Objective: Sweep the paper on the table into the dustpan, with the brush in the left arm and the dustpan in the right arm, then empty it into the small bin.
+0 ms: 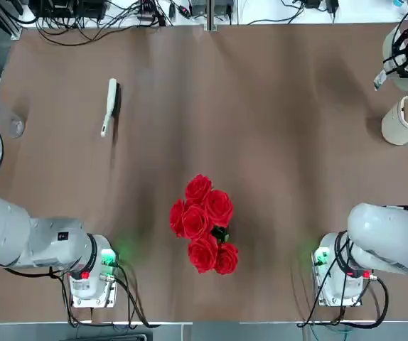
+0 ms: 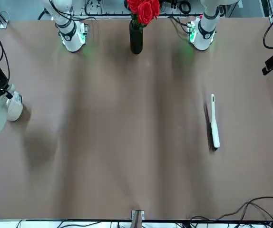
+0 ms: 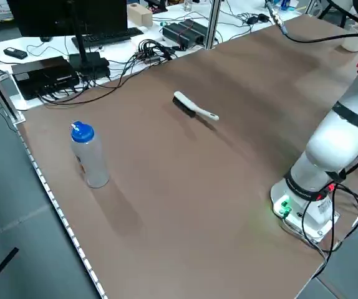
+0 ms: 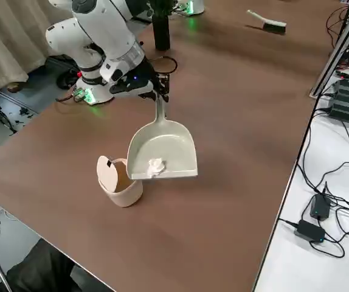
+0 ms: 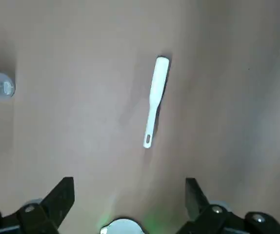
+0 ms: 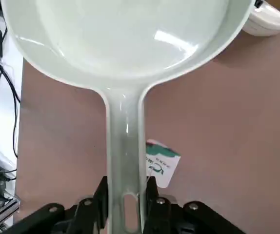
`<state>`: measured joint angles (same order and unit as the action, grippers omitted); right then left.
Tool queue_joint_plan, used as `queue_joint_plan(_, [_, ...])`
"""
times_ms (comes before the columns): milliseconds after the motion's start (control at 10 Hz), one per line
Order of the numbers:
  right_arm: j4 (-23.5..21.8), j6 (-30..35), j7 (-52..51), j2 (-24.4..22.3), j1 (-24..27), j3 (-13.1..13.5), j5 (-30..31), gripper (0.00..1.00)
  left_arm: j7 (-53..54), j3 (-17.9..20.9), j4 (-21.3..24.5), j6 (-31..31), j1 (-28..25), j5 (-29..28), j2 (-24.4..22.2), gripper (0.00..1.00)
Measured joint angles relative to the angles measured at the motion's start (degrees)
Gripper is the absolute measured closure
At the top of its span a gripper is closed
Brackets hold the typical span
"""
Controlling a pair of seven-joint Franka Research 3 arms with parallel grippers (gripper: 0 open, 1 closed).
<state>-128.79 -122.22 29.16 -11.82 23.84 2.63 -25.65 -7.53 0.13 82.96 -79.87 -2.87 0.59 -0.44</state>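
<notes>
My right gripper [image 4: 160,97] is shut on the handle of the pale grey-green dustpan [image 4: 162,146], seen too as the right gripper [image 6: 125,200] clamping the dustpan [image 6: 125,48]. The pan hangs at the table's far right with its mouth beside the small cream bin [image 4: 120,180]. The crumpled white paper [image 4: 156,165] lies in the pan near its mouth edge. The white brush [image 1: 109,106] lies alone on the brown table [image 1: 275,142], far left. My left gripper [image 5: 129,195] hovers open high above the brush [image 5: 153,100], holding nothing.
A black vase of red roses [image 1: 204,224] stands between the arm bases. A clear bottle with a blue cap [image 3: 88,156] stands near the left edge. Cables and electronics [image 3: 60,68] lie beyond the far edge. The bin [image 1: 405,121] sits close to the right edge.
</notes>
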Motion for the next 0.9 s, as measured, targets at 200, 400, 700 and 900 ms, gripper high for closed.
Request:
queue_joint_plan(200, [-0.26, 0.03, 0.0, -0.19, 0.07, -0.13, -1.02, 0.67, 0.0, 0.0, 0.04, 0.0, 0.0, 0.0, 0.01, 0.0])
queue_joint_plan(400, [-1.92, -0.25, 0.0, -1.21, 0.33, -0.3, -2.09, 0.67, 0.0, 0.0, 0.05, 0.0, 0.01, 0.0, 0.01, 0.0])
queue_joint_plan(700, [-3.74, -0.49, -0.01, -2.78, 2.09, -2.08, -3.17, 0.67, 0.0, 0.0, 0.05, 0.0, 0.01, 0.0, 0.01, 0.0])
queue_joint_plan(900, [-4.95, -0.55, 0.0, -3.74, 3.53, -2.91, -4.09, 0.67, 0.0, 0.0, 0.05, 0.0, 0.01, 0.0, 0.01, 0.0])
